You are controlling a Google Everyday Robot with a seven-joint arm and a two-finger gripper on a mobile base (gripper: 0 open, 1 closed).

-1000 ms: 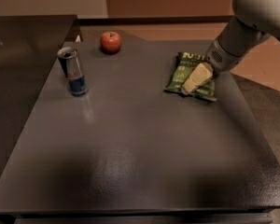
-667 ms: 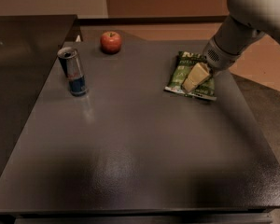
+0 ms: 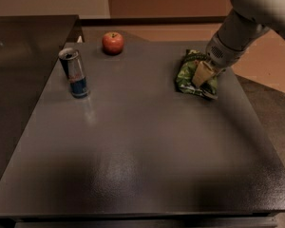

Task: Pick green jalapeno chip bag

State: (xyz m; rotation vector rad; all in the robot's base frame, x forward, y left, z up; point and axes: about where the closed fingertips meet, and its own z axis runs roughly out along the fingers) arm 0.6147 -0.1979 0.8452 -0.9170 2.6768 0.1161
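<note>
On the dark grey table (image 3: 142, 151), a slim blue-and-silver drink can (image 3: 75, 73) stands at the left and a round red apple (image 3: 113, 42) behind it. At the right, my claw (image 3: 202, 74) sits down on the crinkly dark green jalapeno chip bag (image 3: 186, 77). I am closing my grip on it.

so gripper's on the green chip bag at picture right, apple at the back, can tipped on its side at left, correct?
No: the can stands upright, not on its side; the camera view shows it. The rest holds: the gripper is on the green jalapeno chip bag at right, the apple at the table's back.
</note>
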